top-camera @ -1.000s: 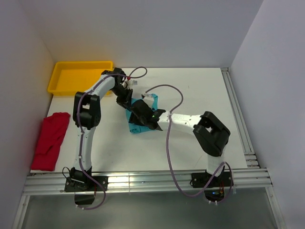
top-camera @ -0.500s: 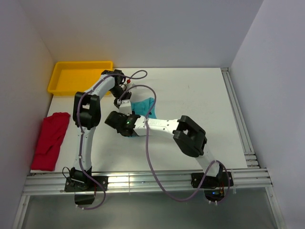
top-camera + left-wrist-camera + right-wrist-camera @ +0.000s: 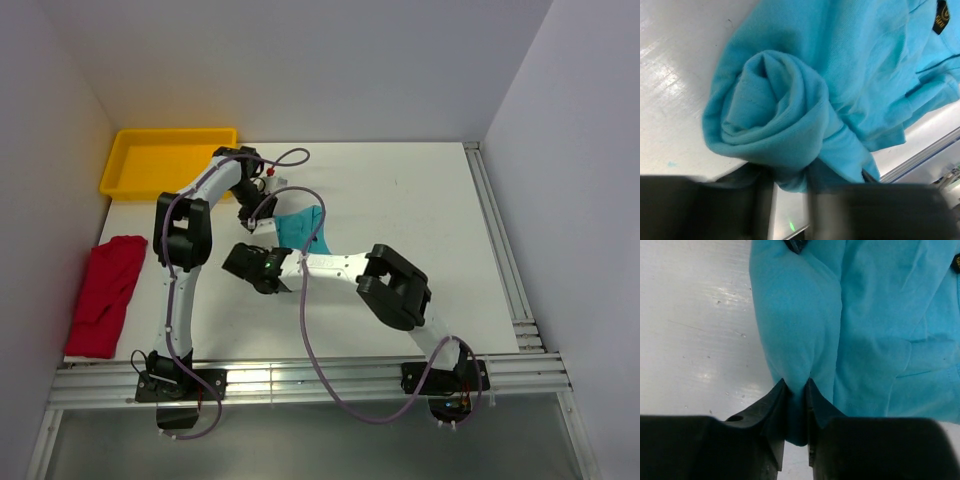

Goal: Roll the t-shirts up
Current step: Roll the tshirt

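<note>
The teal t-shirt lies bunched mid-table, partly rolled. In the left wrist view its rolled end shows as a spiral. My left gripper is at the shirt's left edge, and cloth sits between its blurred fingers. My right gripper is at the shirt's near-left corner, shut on a fold of teal cloth. The red t-shirt lies folded at the left edge of the table, away from both grippers.
A yellow tray stands at the back left, just behind the left arm's elbow. Walls close in the table on the left, back and right. A metal rail runs along the near edge.
My right arm has swung left across the teal t-shirt, its wrist now left of the cloth. The shirt has drawn into a narrower bundle. My left gripper has shifted slightly nearer.
</note>
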`<state>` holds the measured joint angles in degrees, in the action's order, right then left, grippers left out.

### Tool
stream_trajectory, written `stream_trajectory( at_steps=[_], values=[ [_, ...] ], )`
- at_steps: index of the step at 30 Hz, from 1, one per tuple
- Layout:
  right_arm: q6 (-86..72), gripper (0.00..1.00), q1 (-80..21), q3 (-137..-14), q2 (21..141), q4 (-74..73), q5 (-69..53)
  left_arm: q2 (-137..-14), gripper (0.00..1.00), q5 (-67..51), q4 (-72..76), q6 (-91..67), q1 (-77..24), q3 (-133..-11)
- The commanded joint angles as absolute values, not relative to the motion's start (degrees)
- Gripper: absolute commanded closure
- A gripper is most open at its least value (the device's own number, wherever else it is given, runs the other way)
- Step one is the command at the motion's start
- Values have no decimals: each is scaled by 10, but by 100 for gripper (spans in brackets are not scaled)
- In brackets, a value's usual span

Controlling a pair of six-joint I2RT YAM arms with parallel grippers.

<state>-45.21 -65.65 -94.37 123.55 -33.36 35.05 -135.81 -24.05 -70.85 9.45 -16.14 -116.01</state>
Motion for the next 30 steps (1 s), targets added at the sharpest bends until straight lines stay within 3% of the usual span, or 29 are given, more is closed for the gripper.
stream_trajectory(
  at_steps=[1, 7, 10, 17, 30],
  values=[
    [-480, 79, -636, -884, 1177, -289, 324, -1354, 62, -216, -732, 111, -162, -1167],
    [-526, 82, -588, -740, 1094, -150, 237, -1320, 21, -250, -688, 96, -150, -1172],
    [-545, 82, -562, -673, 1057, -85, 191, -1291, 15, -281, -651, 90, -144, -1156],
    [-619, 82, -486, -528, 1015, 88, 54, -1224, 12, -378, -548, 62, -121, -1079],
    [-730, 85, -414, -419, 1063, 289, -98, -1217, 12, -446, -409, 4, -109, -950]
  ],
)
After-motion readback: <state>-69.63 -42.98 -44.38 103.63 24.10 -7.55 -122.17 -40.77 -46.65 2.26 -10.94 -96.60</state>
